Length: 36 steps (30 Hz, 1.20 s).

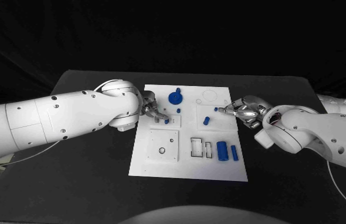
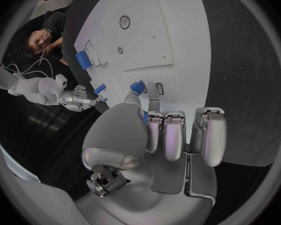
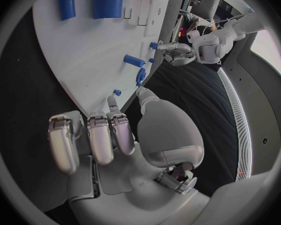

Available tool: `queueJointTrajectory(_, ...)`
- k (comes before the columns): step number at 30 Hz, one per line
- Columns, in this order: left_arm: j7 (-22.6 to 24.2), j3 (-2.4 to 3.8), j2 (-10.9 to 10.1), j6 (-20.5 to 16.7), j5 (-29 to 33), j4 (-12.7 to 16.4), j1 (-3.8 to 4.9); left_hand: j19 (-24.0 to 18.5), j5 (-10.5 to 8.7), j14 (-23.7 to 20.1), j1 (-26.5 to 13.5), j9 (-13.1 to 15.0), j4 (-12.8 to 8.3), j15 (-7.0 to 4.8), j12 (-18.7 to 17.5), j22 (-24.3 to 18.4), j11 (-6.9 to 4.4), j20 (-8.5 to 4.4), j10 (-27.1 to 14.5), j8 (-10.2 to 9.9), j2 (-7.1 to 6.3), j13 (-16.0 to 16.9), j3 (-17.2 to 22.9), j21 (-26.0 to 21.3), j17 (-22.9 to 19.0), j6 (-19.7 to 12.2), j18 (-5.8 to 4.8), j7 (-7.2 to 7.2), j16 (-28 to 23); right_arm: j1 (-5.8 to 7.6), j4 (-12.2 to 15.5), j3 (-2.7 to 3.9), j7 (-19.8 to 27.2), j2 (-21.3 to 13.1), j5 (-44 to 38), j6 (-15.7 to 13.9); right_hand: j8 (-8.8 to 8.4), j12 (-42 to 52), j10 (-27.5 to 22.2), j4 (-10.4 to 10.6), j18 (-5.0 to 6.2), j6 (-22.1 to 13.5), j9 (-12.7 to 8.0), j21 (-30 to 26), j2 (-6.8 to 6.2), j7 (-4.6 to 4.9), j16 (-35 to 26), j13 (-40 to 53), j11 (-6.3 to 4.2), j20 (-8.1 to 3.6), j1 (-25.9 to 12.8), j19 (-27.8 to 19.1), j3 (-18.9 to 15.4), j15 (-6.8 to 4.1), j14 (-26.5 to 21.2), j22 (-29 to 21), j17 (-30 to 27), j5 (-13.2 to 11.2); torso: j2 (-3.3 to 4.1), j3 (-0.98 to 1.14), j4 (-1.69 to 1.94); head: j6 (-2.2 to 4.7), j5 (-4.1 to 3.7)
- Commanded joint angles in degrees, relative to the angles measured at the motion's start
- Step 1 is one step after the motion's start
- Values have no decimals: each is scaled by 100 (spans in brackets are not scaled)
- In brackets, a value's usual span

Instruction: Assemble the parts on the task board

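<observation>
- The task board (image 1: pixel 189 171) lay flat on the black bench (image 1: pixel 86 184), and every place below is given from it.
- The left hand (image 1: pixel 153 110) sat over the board's left edge, fingers curled in; a small blue part (image 1: pixel 166 120) was at its fingertips (image 2: pixel 154 130), apparently pinched between thumb and finger, though the contact was partly hidden.
- The right hand (image 1: pixel 241 110) hovered at the board's right edge, fingers bent inward with nothing seen in them; a tiny blue peg (image 1: pixel 216 109) stood on the board just beside it.
- Standing or lying on the board: a blue gear-like piece (image 1: pixel 175 97) near the far edge, a short blue pin (image 1: pixel 206 120) on the flat plate at the right, and two blue cylinders (image 1: pixel 223 151) lying side by side near the front right.
- Two narrow rectangular slots (image 1: pixel 196 147) lay open just left of the cylinders, and a square plate (image 1: pixel 163 145) with small holes occupied the front left.
- Handling, as a judgement: the parts looked like rigid plastic, light and smooth, so likely to slip or roll rather than break.
- The cylinders would best be taken across their middle from the sides; the small pegs need a fingertip pinch near the top, kept upright for insertion.
</observation>
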Motion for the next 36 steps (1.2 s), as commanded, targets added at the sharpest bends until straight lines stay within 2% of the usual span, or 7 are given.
queueJointTrajectory(1,-50,-28,0,237,22,8,-31,613,-1,607,53,-7,-22,-26,-15,1509,-20,-36,607,-34,-13,1492,-26,14,1509,10,-86,-16,14,-5,4,-1,44,3,-50,13,34,16,589,4,-38,-26,-5,26,44,24,23,1510,48,48,-4,590,-26,45,588,1509,1505,-31,1,0,-1,0,-1)
queueJointTrajectory(14,-62,-30,51,218,16,-48,-31,613,4,607,244,-7,-22,-29,-15,1509,-30,-34,607,-46,29,1492,5,14,1509,2,-86,-27,14,-6,4,-1,43,13,-50,15,34,16,589,4,-38,-26,-5,26,44,24,23,1510,48,48,-4,590,-26,45,588,1509,1505,-31,-1,1,-1,1,-1)
queueJointTrajectory(24,-65,-30,28,254,11,-36,-31,613,-1,607,269,-7,-23,-30,-15,1509,-29,-33,607,-48,6,1492,-7,14,1509,-3,-86,-24,14,-7,-2,-1,42,10,-50,10,34,16,589,4,-38,-26,-5,26,44,24,23,1510,48,48,-4,590,-26,45,588,1509,1505,-31,-1,4,5,10,-11)
queueJointTrajectory(29,-64,-30,15,257,10,-28,-31,613,-5,607,280,-6,-21,-30,-15,1509,-27,-34,607,-50,-17,1492,-22,14,1509,-4,-86,-21,14,-7,-7,-1,44,15,-50,10,34,16,589,4,-38,-26,-5,26,44,24,23,1510,48,48,-4,590,-26,45,588,1509,1505,-31,-2,-2,3,19,-10)
queueJointTrajectory(36,-58,-30,9,251,10,-10,-31,613,-5,607,283,-6,-20,-29,-15,1509,-27,-34,607,-50,-19,1492,-24,14,1509,-4,-86,-20,14,-9,-9,-2,42,17,-50,17,34,16,589,4,-38,-26,-5,26,44,24,23,1510,48,48,-4,590,-26,45,588,1509,1505,-31,2,-1,0,16,-18)
